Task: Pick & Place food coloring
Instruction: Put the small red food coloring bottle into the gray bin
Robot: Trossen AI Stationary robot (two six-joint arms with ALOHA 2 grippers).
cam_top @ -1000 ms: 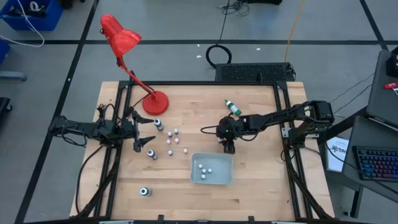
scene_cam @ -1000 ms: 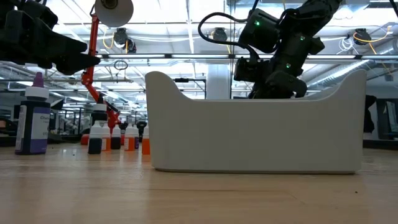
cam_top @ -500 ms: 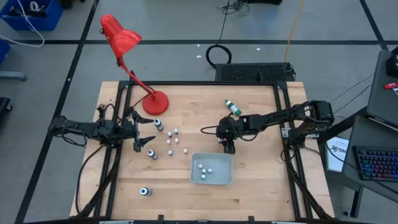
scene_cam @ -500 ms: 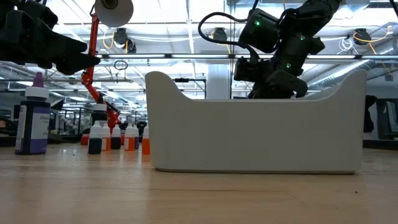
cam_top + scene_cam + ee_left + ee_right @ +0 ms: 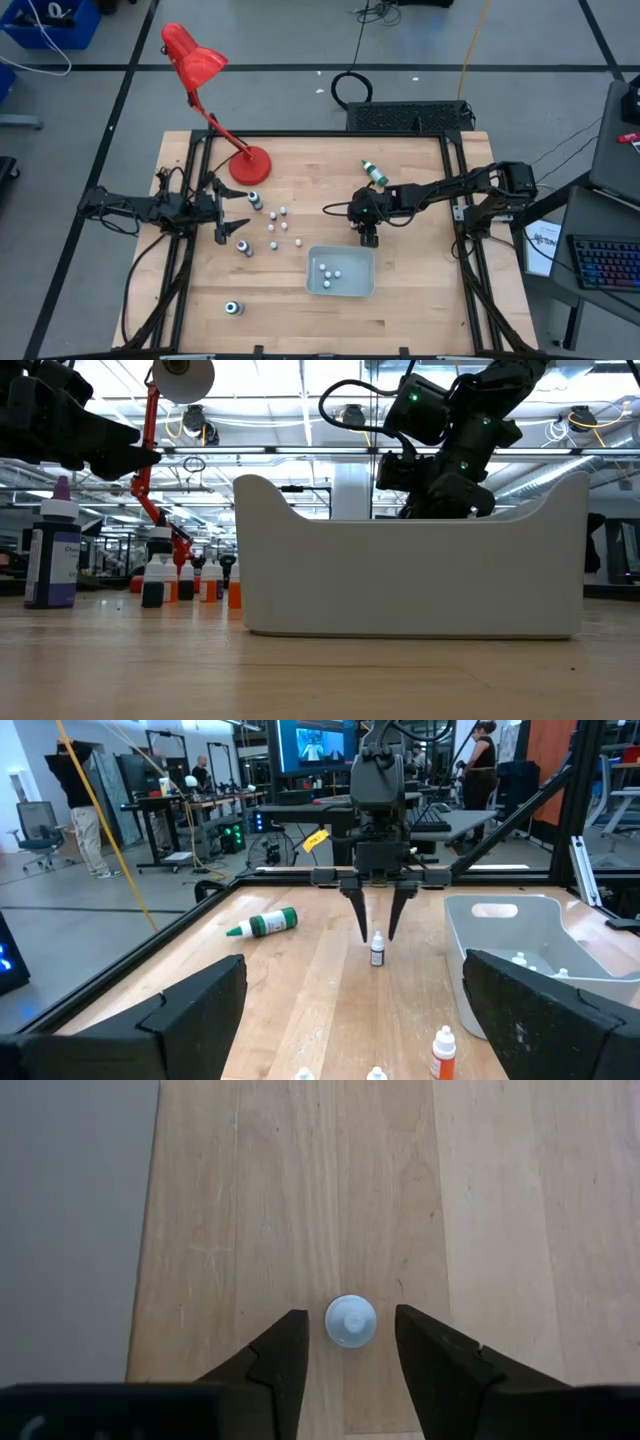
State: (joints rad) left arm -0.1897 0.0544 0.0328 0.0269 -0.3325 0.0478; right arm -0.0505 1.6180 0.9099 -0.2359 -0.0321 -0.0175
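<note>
the right gripper [image 5: 369, 238] is held low over the middle of the desk [image 5: 300, 170], just beyond the far rim of the pale tray [image 5: 362, 285]. in the right wrist view its two fingers [image 5: 285, 1355] are seen straddling a single small white-capped vial [image 5: 350, 1321] that stands upright on the wood; a narrow gap is left on each side, so the cap is not yet touched and the claw is set at a middling width, holding nothing. the same vial [image 5: 377, 949] is seen from the left wrist view between the descending fingertips.

the left gripper [image 5: 236, 229] is parked at the left edge of the desk with its claw spread wide and empty.

the rest of the food coloring is scattered: a cluster of small vials [image 5: 279, 226] is found left of centre, near the left gripper; four vials [image 5: 330, 273] are lying inside the tray; a green bottle [image 5: 374, 173] is lying on its side toward the far right part of the desk; another bottle [image 5: 233, 308] is standing near the front left corner.

a red lamp [image 5: 200, 70] is based at the far left of the desk
</note>
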